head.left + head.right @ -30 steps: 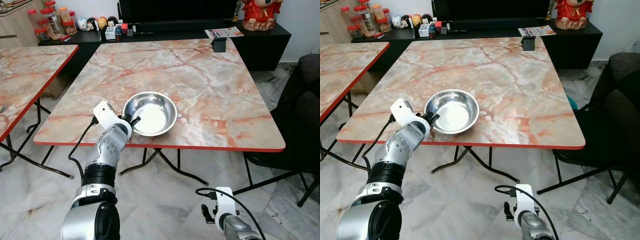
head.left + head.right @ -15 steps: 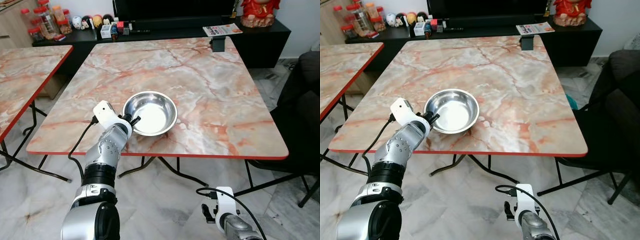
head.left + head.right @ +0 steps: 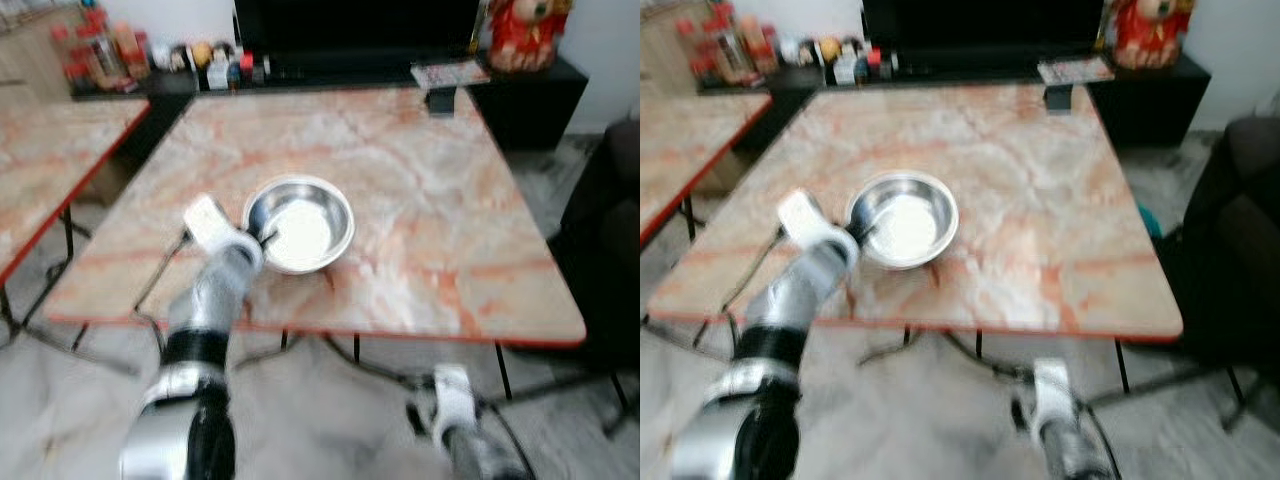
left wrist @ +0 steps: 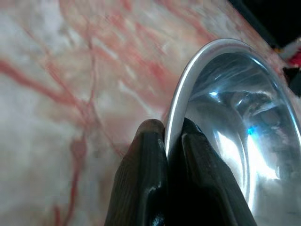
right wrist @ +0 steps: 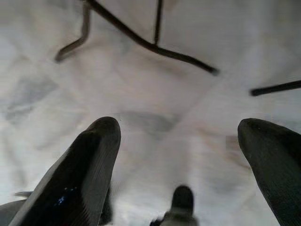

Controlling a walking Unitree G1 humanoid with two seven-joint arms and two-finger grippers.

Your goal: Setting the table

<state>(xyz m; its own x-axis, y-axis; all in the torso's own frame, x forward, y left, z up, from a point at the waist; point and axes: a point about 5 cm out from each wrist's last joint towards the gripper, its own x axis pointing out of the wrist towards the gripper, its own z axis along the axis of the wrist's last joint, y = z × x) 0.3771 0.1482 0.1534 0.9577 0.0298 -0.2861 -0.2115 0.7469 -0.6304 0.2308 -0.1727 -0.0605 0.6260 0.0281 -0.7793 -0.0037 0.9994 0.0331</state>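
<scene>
A shiny steel bowl [image 3: 300, 224] is held over the near left part of a marble-patterned table with a red edge [image 3: 450, 250]. My left gripper [image 3: 262, 238] is shut on the bowl's near-left rim; in the left wrist view the two black fingers [image 4: 143, 179] pinch the thin rim of the bowl [image 4: 235, 122]. My right gripper [image 5: 178, 165] hangs low beside me, open, over the pale tiled floor [image 5: 155, 94]. The head views are blurred.
A second marble table [image 3: 50, 160] stands to the left. A dark armchair [image 3: 610, 230] sits at the right. Behind the table a black cabinet [image 3: 330, 75] carries jars, small figures and a red figurine [image 3: 520, 30]. A small dark object [image 3: 440, 98] rests at the table's far edge.
The whole picture has shifted and blurred, so the camera is moving; the table's near edge lies lower in view now. The left gripper keeps its hold on the bowl's rim.
</scene>
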